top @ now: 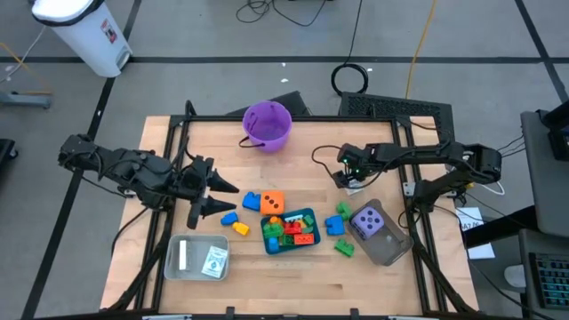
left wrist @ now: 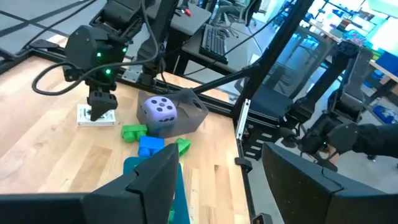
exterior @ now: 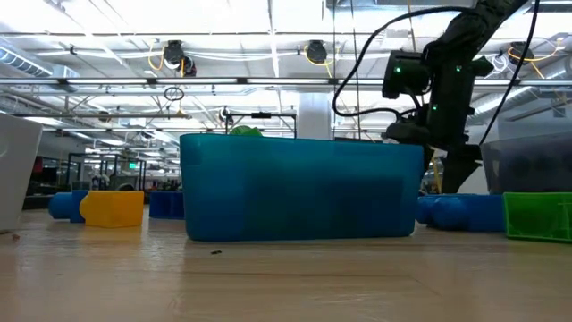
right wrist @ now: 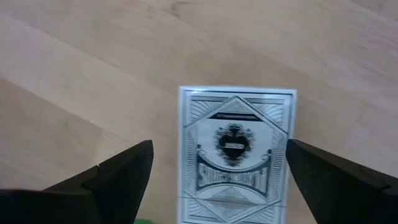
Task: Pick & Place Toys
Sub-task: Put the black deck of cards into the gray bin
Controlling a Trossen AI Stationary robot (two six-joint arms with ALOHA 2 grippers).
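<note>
A purple bucket [top: 267, 124] stands on the wooden table [top: 302, 276], well apart from both grippers. A teal tray [top: 308, 216] sits between them, a grey tray [top: 194, 267] near the left one, a dark tray [top: 389, 247] near the right.

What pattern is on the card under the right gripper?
White card with a dark ornate line design and central spade emblem; clearest in the right wrist view.

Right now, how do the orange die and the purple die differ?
The orange die sits on the bare table beside the teal tray; the purple die rests inside the dark tray. The orange die shows dark dots, and so does the purple die. Both are dotted cubes of similar size.
</note>
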